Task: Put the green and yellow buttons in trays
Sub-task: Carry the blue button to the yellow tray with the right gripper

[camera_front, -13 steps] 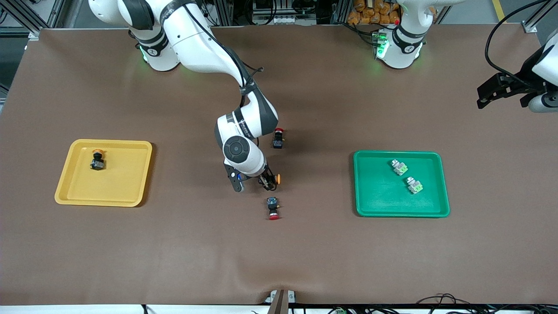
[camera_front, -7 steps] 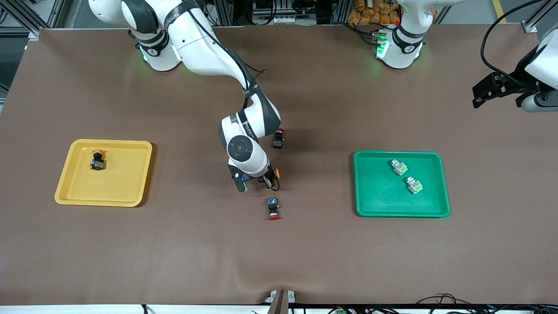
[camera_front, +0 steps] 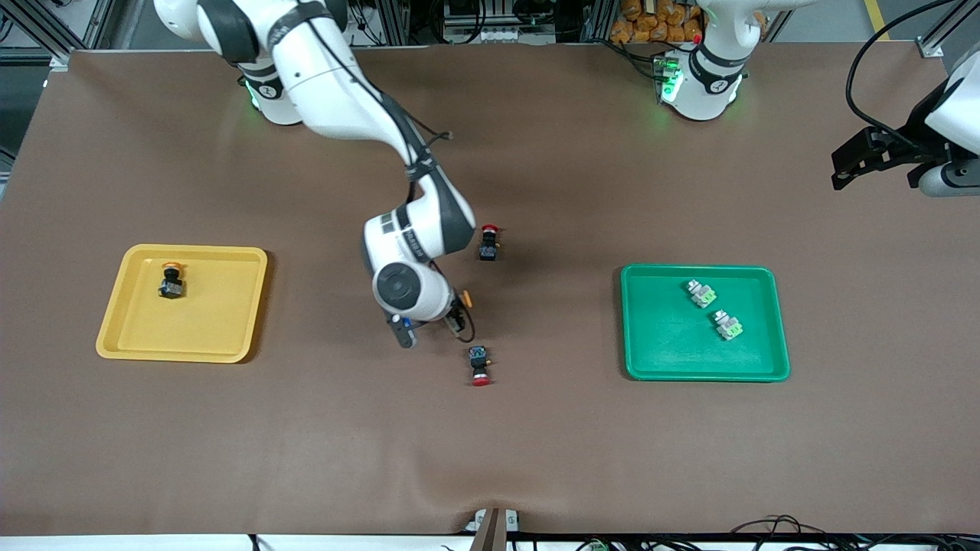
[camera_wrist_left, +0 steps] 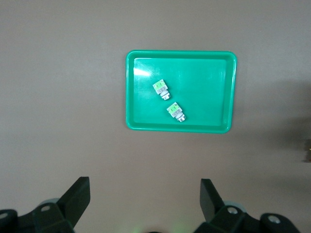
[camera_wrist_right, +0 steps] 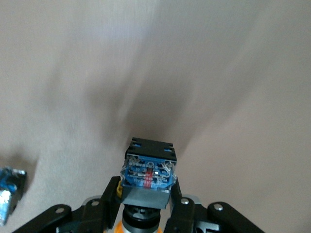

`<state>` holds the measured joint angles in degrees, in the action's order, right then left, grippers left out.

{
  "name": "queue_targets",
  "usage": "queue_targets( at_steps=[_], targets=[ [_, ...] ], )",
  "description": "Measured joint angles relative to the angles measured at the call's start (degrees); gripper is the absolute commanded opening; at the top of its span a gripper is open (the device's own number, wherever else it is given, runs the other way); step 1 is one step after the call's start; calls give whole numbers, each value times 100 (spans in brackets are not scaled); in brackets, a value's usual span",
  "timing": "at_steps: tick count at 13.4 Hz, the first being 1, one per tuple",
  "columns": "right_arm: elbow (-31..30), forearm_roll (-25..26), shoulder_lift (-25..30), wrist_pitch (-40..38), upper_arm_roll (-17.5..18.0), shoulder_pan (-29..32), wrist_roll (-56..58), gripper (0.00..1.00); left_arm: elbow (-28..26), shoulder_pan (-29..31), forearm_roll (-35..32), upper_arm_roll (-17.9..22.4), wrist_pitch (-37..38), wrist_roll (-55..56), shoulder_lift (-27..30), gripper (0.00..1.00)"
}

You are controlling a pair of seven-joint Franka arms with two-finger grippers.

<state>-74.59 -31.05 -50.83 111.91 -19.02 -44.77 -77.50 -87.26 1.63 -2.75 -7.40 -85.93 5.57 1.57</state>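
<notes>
Since a second ago the right end effector (camera_front: 457, 314) has carried the second yellow button (camera_front: 464, 298) off its pick-up spot toward the yellow tray (camera_front: 230, 337), clamped tight on its black body (camera_wrist_right: 148, 171) above the tabletop (camera_front: 536, 459) between the two red-capped buttons (camera_front: 488, 242) (camera_front: 480, 365), so the last delivery looks underway. The other yellow button (camera_front: 171, 281) lies in the yellow tray and both green buttons (camera_front: 701, 294) (camera_front: 728, 325) in the green tray (camera_front: 658, 367). The held button's long axis runs cap to terminals, roughly level, cap pointing toward the left arm's end; the left end effector (camera_wrist_left: 146, 199) waits with fingers spread wide and empty, over bare tabletop at that end.
</notes>
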Motion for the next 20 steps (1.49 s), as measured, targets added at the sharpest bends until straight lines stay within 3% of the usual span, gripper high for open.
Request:
queue_targets(
  at_steps=[3, 8, 14, 20],
  targets=[
    [56, 10, 214, -905, -132, 387, 1120, 0, 0, 27, 0, 13, 0, -3, -7, 100],
    [-135, 11, 489, -2083, -1229, 481, 3601, 0, 3, 28, 0, 13, -7, -4, -7, 100],
    [-1152, 13, 697, -2132, -2520, 501, 6937, 0, 10, 29, 0, 14, -10, -3, -7, 100],
    [-1991, 20, 697, -1505, -3015, 550, 9007, 0, 30, 29, 0, 14, -15, -1, -4, 100]
  ],
)
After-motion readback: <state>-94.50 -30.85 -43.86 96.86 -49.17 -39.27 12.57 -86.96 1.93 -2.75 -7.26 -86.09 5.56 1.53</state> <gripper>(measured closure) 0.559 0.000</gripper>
